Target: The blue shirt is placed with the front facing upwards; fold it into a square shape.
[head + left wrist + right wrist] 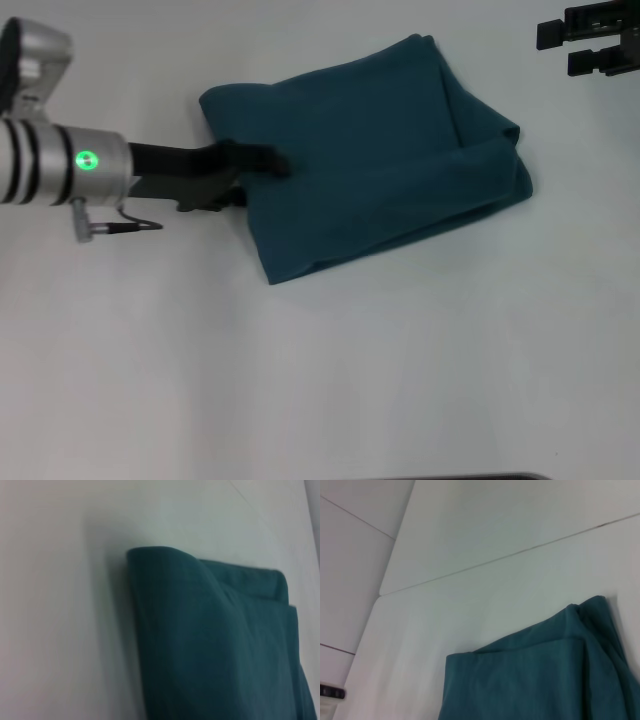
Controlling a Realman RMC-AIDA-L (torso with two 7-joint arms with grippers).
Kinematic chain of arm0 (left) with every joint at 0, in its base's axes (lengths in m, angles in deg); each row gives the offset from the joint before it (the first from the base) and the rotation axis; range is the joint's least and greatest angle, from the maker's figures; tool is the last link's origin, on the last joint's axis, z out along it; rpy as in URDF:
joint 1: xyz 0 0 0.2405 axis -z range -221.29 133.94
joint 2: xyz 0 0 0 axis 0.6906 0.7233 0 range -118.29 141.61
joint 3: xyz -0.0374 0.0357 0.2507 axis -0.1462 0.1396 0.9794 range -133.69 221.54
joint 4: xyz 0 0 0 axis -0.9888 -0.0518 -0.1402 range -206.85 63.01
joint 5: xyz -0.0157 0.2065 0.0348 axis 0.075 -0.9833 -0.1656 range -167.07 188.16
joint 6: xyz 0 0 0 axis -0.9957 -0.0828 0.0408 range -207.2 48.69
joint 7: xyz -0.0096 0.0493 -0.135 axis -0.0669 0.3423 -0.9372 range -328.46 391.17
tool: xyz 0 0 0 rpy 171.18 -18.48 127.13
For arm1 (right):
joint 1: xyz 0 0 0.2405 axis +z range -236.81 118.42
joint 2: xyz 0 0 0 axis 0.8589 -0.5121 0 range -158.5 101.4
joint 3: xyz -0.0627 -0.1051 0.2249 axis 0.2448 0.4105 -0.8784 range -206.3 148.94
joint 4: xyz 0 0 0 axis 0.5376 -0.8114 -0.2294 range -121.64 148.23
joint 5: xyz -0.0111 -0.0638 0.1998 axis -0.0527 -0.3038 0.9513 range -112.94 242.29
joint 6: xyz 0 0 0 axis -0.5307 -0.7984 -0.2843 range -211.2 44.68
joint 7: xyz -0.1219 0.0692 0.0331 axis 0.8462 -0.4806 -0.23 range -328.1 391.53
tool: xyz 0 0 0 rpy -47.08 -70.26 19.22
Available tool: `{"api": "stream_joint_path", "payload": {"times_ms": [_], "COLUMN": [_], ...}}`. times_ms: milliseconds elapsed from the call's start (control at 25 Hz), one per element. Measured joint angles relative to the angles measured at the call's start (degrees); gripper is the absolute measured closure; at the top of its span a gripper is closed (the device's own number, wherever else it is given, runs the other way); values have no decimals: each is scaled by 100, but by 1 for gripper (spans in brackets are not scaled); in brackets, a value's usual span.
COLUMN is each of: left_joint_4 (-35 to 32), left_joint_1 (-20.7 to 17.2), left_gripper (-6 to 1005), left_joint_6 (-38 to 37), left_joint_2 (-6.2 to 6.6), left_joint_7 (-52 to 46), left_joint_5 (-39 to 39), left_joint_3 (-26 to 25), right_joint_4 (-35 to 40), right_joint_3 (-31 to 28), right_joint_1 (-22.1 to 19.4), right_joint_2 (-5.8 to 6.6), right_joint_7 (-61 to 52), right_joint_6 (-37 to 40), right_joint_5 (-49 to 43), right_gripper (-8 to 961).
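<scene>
Left gripper [262, 160] low at the left edge of the blue shirt [370, 150], dark fingers [250, 157] reaching onto the cloth near the upper left corner; open, pressing or merely resting there, cannot tell, since the fingers merge with the fabric. Likely placed so to smooth or square that edge, or to let go after a fold, judging from the compact bundle. Shirt folded into a rough, slightly skewed rectangle on the white table [300, 380], toward the upper middle of the head view, plain teal side up. Along the right side, stacked layers and a thick rolled fold; at the near left corner, a flat, pointed tip. No lettering, label or brand showing on any visible face. Right gripper [592, 45] raised well clear at the far right, dark fingers apparently spread, holding nothing, probably parked out of the way.
</scene>
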State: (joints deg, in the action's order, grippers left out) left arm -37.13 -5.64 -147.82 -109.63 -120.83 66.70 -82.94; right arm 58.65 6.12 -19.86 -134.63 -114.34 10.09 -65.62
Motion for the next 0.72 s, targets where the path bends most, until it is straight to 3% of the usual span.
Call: {"api": "stream_joint_path", "payload": {"times_ms": [280, 600, 720], "left_joint_4": [-52, -46, -47], "left_joint_1": [226, 285, 295], "left_gripper": [248, 439, 578], "left_joint_6": [159, 164, 162], "left_joint_2": [-31, -110, -119], "left_joint_7": [67, 63, 62], "left_joint_5": [-32, -17, 18], "left_joint_3": [172, 164, 149], "right_joint_4": [0, -26, -35], "right_joint_3": [-27, -54, -54], "right_joint_1": [-3, -5, -5], "right_joint_2": [0, 0, 0], "right_joint_7": [21, 34, 34], "right_joint_6": [79, 85, 85], "right_joint_5": [10, 14, 14], "right_gripper": [86, 86, 86]}}
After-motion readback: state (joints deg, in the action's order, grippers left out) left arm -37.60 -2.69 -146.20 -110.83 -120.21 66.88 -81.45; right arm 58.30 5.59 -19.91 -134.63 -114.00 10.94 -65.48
